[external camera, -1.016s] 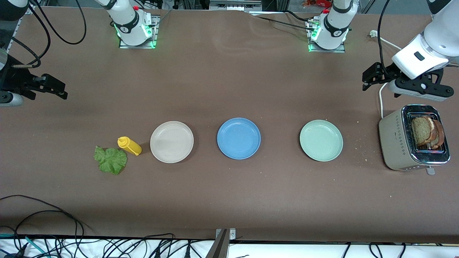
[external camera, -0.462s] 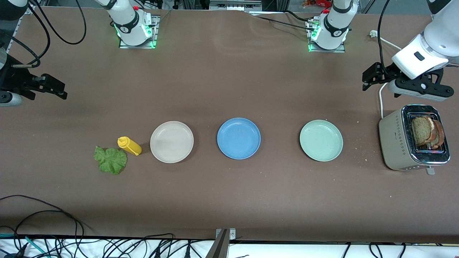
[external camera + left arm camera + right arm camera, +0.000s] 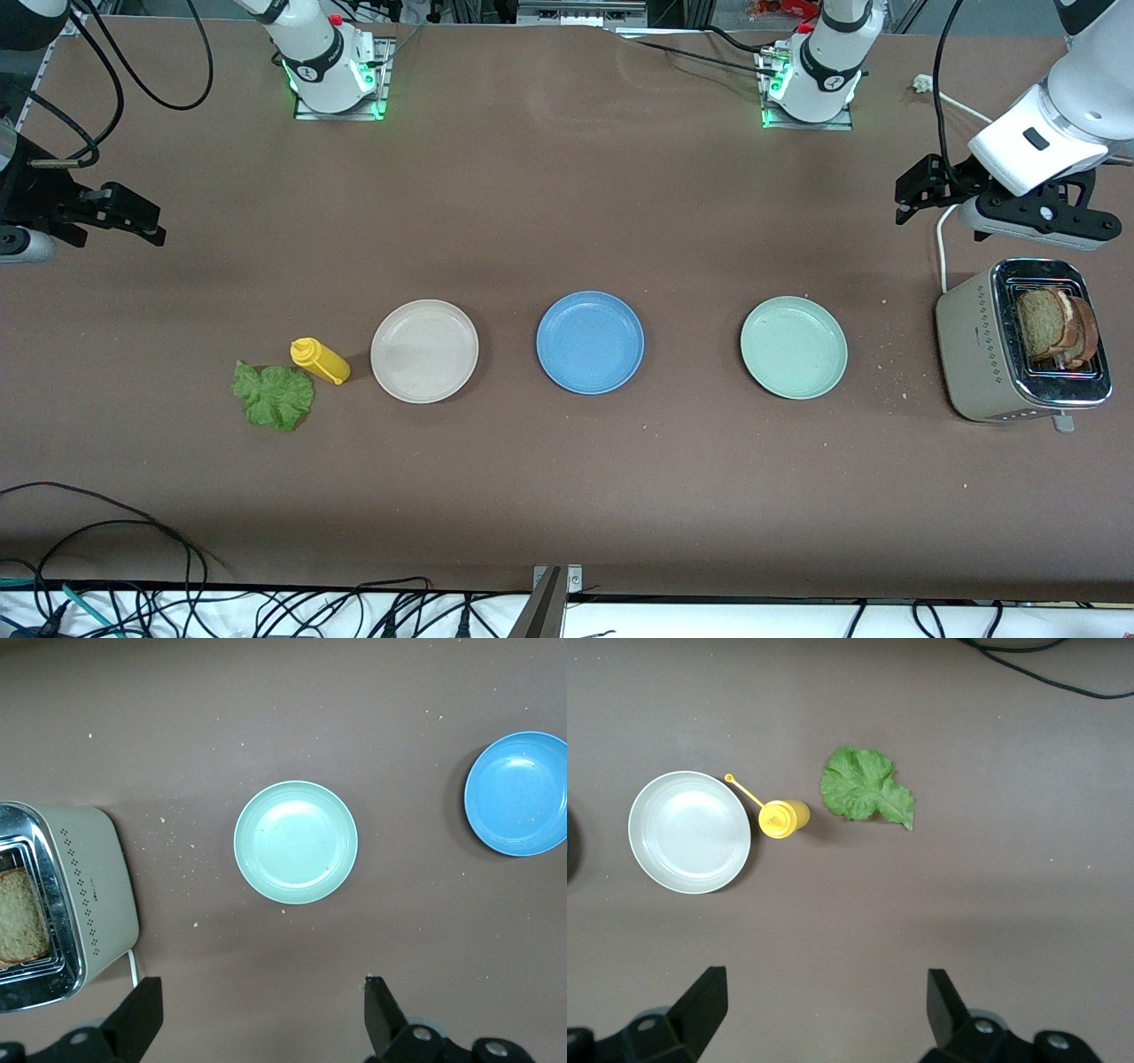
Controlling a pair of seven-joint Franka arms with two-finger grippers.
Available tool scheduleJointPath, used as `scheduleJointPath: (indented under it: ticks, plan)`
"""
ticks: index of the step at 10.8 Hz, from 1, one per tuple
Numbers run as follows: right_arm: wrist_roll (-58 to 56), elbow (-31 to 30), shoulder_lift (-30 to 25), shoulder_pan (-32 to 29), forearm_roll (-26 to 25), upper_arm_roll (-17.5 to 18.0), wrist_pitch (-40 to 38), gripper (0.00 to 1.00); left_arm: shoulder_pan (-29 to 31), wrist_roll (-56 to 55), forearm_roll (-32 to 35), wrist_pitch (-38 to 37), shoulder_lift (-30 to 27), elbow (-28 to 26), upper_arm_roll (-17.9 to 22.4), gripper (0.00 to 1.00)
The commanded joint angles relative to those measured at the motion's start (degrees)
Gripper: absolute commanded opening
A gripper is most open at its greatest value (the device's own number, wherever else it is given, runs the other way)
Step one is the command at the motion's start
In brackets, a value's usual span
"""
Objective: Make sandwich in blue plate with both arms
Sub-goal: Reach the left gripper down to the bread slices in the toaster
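The blue plate (image 3: 590,342) (image 3: 518,793) sits bare in the middle of the table, between a beige plate and a mint-green one. Two brown toast slices (image 3: 1054,326) (image 3: 19,917) stand in the toaster (image 3: 979,346) (image 3: 93,877) at the left arm's end. A ruffled lettuce leaf (image 3: 273,396) (image 3: 864,788) lies at the right arm's end. My left gripper (image 3: 1041,223) (image 3: 261,992) hovers open and holds nothing, over the table just past the toaster. My right gripper (image 3: 18,237) (image 3: 826,983) hangs open and holds nothing over bare table at its own end.
The beige plate (image 3: 424,351) (image 3: 689,831) and the mint-green plate (image 3: 794,346) (image 3: 295,842) flank the blue one. A yellow squeeze bottle (image 3: 321,361) (image 3: 782,818) lies between lettuce and beige plate. Crumbs dot the table near the toaster. Cables run along the table's near edge.
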Motion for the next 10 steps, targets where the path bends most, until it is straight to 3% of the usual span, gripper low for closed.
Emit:
scheduleJointPath:
  ticks: [1, 4, 7, 10]
  plan:
    - [0.5, 1.4, 0.4, 0.0, -0.6, 0.0, -0.6, 1.00, 1.1, 0.3, -0.3, -1.0, 1.1, 1.0, 0.6, 1.00]
    - [0.6, 1.4, 0.4, 0.0, -0.5, 0.0, -0.7, 1.00, 7.5, 0.6, 0.6, -0.5, 6.0, 2.2, 0.6, 1.00]
    - [0.1, 1.4, 0.4, -0.1, -0.7, -0.1, -0.6, 1.00, 14.7, 3.7, 0.4, -0.3, 15.5, 8.3, 0.6, 1.00]
    - [0.0, 1.4, 0.6, -0.1, -1.0, -0.2, -0.6, 1.00, 19.5, 10.6, 0.6, 6.0, 23.2, 11.2, 0.6, 1.00]
